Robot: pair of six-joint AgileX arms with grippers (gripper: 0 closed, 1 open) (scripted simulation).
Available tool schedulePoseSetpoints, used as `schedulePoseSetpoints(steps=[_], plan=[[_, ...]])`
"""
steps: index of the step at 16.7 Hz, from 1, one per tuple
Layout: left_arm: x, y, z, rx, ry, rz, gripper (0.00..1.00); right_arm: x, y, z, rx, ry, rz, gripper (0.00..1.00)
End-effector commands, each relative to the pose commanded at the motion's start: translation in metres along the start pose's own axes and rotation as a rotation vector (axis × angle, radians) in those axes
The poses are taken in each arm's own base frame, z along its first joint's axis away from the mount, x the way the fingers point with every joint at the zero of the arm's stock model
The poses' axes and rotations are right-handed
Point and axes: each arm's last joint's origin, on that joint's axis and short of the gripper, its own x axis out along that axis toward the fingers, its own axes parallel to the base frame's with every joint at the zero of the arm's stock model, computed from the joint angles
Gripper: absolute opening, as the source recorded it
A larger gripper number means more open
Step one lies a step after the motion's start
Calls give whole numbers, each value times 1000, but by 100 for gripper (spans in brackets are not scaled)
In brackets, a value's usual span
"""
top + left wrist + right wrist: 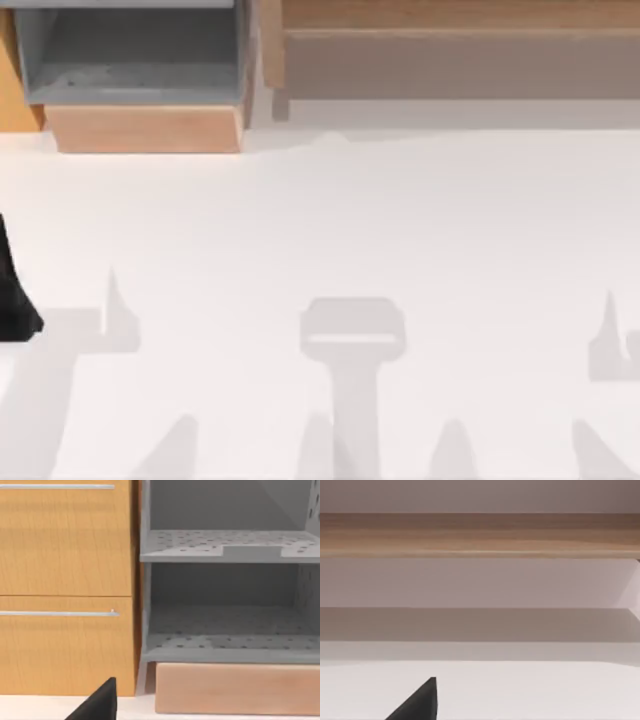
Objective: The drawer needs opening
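Worktop (pixel 330 230): white, flat, crossed by soft gray shadows along the near edge.
Drawer (pixel 14 75): orange-brown wood, a mere sliver at the far left corner of the worktop in the top view, just beside the gray-lined box.
Orange-brown fronts: two in the left wrist view, upper front (pixel 65 540) above lower front (pixel 65 652), flush with each other and both closed; cannot tell which one belongs to the drawer.
Handles: one thin silver bar across the top of each front, upper handle (pixel 57 486) and lower handle (pixel 57 613).
Gray-lined box (pixel 135 55): at the far edge, left of the middle, with a pale tan wood front (pixel 145 128) facing the near edge; in the left wrist view seen as gray perforated shelves (pixel 225 547) stacked above the tan front, touching the orange-brown wood at the side.
Long shelf (pixel 460 40): brown wood, along the far edge from the middle to the far right corner, just beside the box; in the right wrist view a wooden band (pixel 480 535) above the white worktop.
Left gripper (pixel 100 705): black tip low before the lower front, apart from it and from both handles; open or closed, cannot tell.
Left arm (pixel 14 290): black part at the left edge of the worktop, well apart from the far left corner.
Right gripper (pixel 420 705): black tip over bare worktop, facing the long shelf, well apart from it; open or closed, cannot tell.
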Motion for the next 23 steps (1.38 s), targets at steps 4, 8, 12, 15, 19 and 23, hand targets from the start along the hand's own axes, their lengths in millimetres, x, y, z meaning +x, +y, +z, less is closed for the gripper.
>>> schedulePoseSetpoints(steps=[4,8,12,15,19,23], plan=[[27,-16,23,-4,11,-4,100,0,0,0,0,0,0,100],[58,-40,34,-1,26,-3,100,0,0,0,0,0,0,100],[78,-58,36,3,33,-1,100,0,0,0,0,0,0,100],[80,-60,36,2,32,0,100,0,0,0,0,0,0,100],[81,-58,37,10,27,2,100,0,0,0,0,0,0,100],[111,-52,55,130,-41,-9,100,0,0,0,0,0,0,100]])
